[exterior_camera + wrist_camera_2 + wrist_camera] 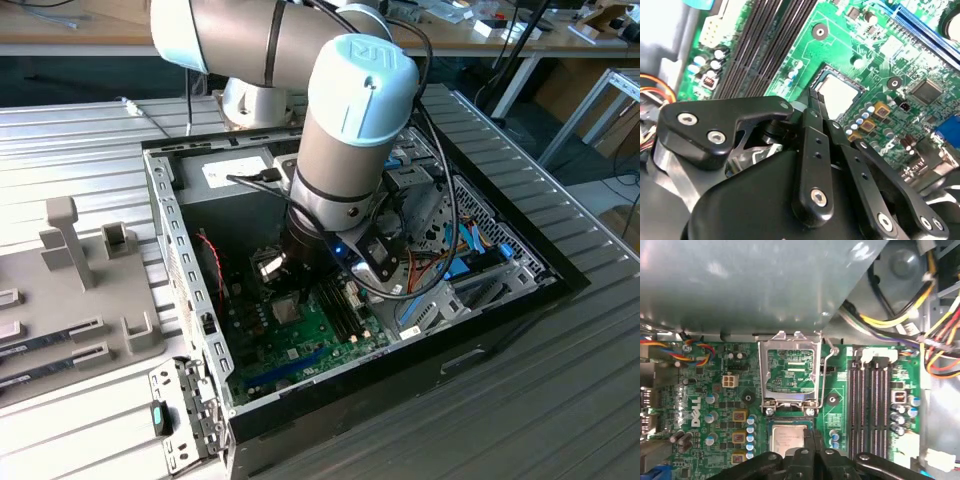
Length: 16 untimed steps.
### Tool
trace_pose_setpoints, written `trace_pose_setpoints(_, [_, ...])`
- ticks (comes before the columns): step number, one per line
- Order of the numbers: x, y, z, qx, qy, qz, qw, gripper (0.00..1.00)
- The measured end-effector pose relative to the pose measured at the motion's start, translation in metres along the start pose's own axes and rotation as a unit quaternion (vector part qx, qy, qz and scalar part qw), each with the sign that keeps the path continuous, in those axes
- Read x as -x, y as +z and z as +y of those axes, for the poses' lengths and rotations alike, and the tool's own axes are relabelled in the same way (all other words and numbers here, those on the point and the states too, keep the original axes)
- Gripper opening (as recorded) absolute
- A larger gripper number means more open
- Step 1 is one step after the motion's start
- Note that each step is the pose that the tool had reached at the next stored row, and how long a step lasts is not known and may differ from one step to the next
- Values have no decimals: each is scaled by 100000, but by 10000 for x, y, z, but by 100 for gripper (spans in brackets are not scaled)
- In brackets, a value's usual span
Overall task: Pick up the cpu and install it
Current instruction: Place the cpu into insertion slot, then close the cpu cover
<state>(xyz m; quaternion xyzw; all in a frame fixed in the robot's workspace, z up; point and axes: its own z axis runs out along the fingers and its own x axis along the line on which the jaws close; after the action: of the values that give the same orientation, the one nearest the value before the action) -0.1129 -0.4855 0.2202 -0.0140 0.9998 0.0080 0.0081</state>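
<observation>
From where I stand the job looks well along: the cpu (788,438) lies flat in its socket on the motherboard (715,390), silvery top up, and reads as seated rather than carried. What seems left is closing up, since the socket's metal load plate (789,372) stands swung open on the far side of the chip, its retaining lever (826,375) raised beside it. The gripper (809,447) is right over the chip's near edge, its black fingers (815,107) drawn close together and pointing straight down at it; in the second wrist view the tips meet the chip's corner, though I cannot tell whether they pinch it, merely rest on it, or hover just clear. Beyond the socket toward the case wall sit the empty memory slots (869,400), and past them a bundle of yellow and orange cables (920,295). In the exterior view the arm reaches down into the open computer case (180,250), which lies on the ribbed metal worktop (560,400), with a grey parts fixture (90,290) near the worktop's edge on the exterior view's left.
</observation>
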Motion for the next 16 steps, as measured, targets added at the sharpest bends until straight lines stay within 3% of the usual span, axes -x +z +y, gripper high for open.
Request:
trace_pose_setpoints(1, [21, -13, 0, 458, 8, 4, 99999, 11])
trace_pose_setpoints(3, [73, -32, 1, 1793, 25, 0, 99984, 11])
trace_pose_setpoints(6, [96, -61, 2, 2739, 45, -3, 99962, 11])
trace_pose_setpoints(16, [97, -62, 2, 2768, 43, 3, 99962, 11])
